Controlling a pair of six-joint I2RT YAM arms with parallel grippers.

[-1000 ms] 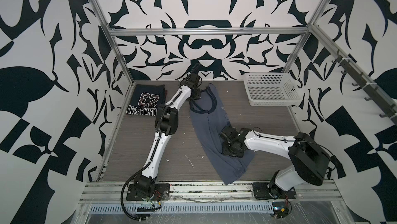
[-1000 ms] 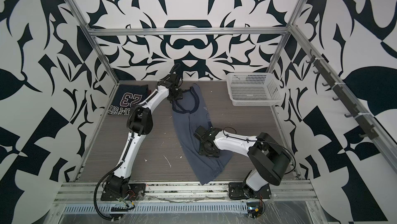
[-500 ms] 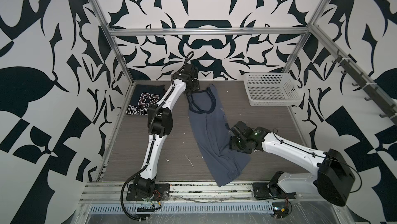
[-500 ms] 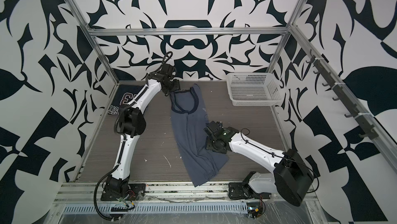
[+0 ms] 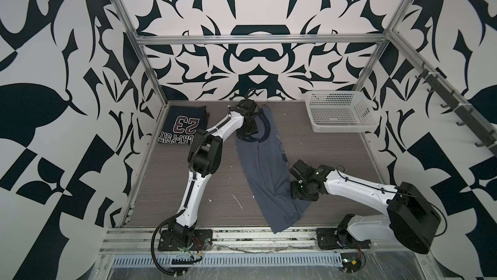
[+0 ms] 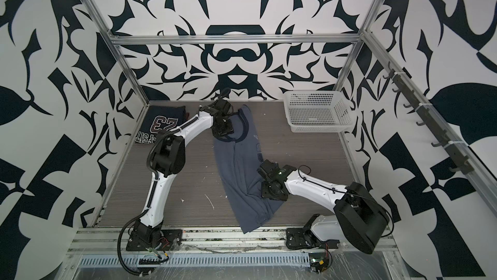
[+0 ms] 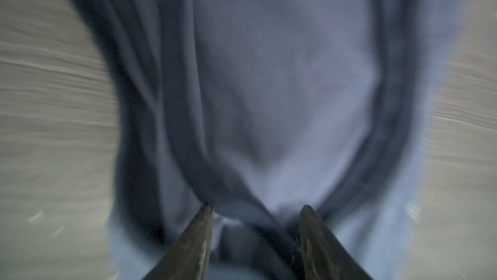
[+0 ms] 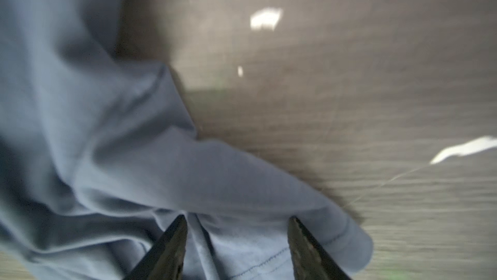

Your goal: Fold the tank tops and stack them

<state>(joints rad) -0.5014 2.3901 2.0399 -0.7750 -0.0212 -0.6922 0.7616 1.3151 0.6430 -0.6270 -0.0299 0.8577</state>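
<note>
The slate-blue tank top (image 5: 265, 168) lies stretched lengthwise down the middle of the table in both top views, and its hem hangs over the front edge. My left gripper (image 5: 249, 130) is at its dark-trimmed neck end, fingers (image 7: 204, 227) apart with bunched cloth between them. At the shirt's right edge near the hem is my right gripper (image 5: 294, 188), fingers (image 8: 174, 238) likewise apart and tips on the stitched hem. The navy tank top (image 5: 183, 126) with the "23" print lies folded at the back left.
A white perforated basket (image 5: 338, 114) stands at the back right corner. Metal frame posts and patterned walls enclose the grey table (image 5: 336, 152). White scuff marks (image 5: 238, 200) dot the surface left of the shirt.
The left gripper swung toward the back left and has come back over the neck. The right arm shifted rightward. The shirt has slid and now lies straighter, hem over the front edge.
</note>
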